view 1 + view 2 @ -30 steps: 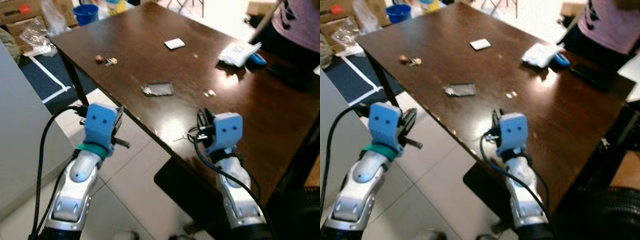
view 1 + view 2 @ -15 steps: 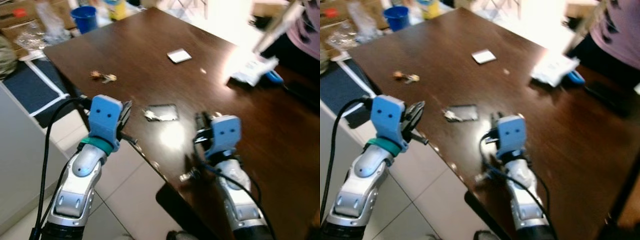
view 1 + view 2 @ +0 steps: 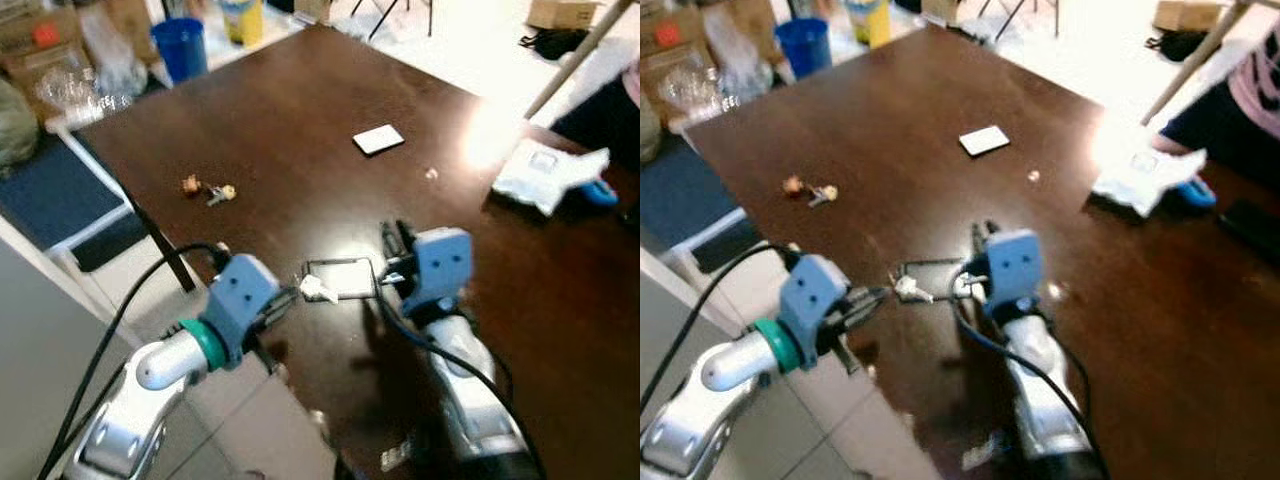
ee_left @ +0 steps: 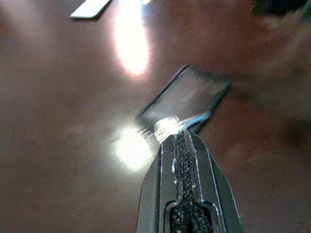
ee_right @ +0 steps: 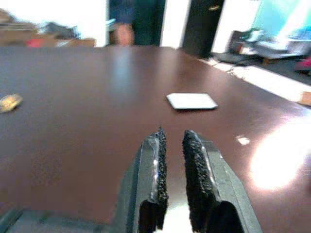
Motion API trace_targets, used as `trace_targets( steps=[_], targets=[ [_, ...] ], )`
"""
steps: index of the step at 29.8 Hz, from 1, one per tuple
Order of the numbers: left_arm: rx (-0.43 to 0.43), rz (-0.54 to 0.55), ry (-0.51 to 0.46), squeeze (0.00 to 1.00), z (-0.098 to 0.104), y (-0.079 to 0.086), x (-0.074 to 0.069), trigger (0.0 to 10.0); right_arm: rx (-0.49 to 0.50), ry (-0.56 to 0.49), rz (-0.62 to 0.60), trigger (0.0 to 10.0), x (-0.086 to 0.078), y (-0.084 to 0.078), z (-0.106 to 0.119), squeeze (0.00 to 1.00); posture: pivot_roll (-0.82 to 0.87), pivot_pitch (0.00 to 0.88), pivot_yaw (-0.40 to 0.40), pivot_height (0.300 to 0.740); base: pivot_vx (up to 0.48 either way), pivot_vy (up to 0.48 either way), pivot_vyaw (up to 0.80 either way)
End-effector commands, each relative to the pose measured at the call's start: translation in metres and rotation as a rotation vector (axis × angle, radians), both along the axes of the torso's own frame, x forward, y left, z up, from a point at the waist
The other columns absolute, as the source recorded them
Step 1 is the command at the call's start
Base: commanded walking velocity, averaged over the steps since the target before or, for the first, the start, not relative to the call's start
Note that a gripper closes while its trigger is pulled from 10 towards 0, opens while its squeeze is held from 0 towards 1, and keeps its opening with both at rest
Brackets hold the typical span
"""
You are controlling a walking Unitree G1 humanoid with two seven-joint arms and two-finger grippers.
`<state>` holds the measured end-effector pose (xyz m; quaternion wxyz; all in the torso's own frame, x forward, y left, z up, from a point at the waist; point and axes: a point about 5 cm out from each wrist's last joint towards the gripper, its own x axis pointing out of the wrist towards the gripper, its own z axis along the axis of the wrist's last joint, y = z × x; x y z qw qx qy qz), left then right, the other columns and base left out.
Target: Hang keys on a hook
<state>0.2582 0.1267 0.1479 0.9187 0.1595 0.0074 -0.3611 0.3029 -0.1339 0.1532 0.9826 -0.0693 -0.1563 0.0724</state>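
Dark wooden table (image 3: 300, 110) is filling the frame. At lower left, the left gripper (image 3: 292, 299), fingers pressed together, is reaching rightward, its tip touching the keys (image 3: 318, 289) at centre. Just right, the right gripper (image 3: 393, 243) is hovering slightly parted, farther from them.

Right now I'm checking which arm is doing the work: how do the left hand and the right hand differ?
The left hand has its fingers pressed together at the silvery end of the dark flat pouch; the right hand shows a narrow gap between its fingers and holds nothing. The left hand reaches in from the table edge; the right hand sits above the table beside the pouch. Both have black fingers and blue mounts.
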Motion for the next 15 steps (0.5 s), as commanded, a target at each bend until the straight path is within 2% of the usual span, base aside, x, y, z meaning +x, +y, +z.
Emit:
trace_targets(
  steps=[1,5,10,13,15],
  targets=[
    [0.012,-0.003,0.033,0.00,-0.007,0.004,-0.003,10.0,0.002,0.034,0.008,10.0,-0.003,0.003,-0.009,0.00,0.06,0.081,0.095,0.740,0.000,0.000,0.00],
    [0.021,-0.009,0.050,0.00,-0.004,0.016,-0.007,10.0,-0.019,0.041,-0.021,10.0,-0.001,-0.008,-0.012,0.00,0.06,0.085,0.098,0.740,0.000,0.000,0.00],
    [0.024,-0.004,0.057,0.00,-0.006,0.016,-0.008,10.0,-0.035,0.048,-0.041,10.0,0.001,-0.014,-0.014,0.00,0.06,0.086,0.098,0.740,0.000,0.000,0.00],
    [0.065,0.050,0.044,0.00,-0.014,0.018,-0.003,10.0,-0.065,0.077,-0.049,10.0,0.002,-0.019,-0.021,0.00,0.06,0.087,0.098,0.740,0.000,0.000,0.00],
    [0.103,0.132,0.032,0.00,-0.021,0.022,0.008,10.0,-0.096,0.117,-0.066,10.0,0.001,-0.025,-0.032,0.00,0.06,0.087,0.098,0.740,0.000,0.000,0.00]
  ],
)
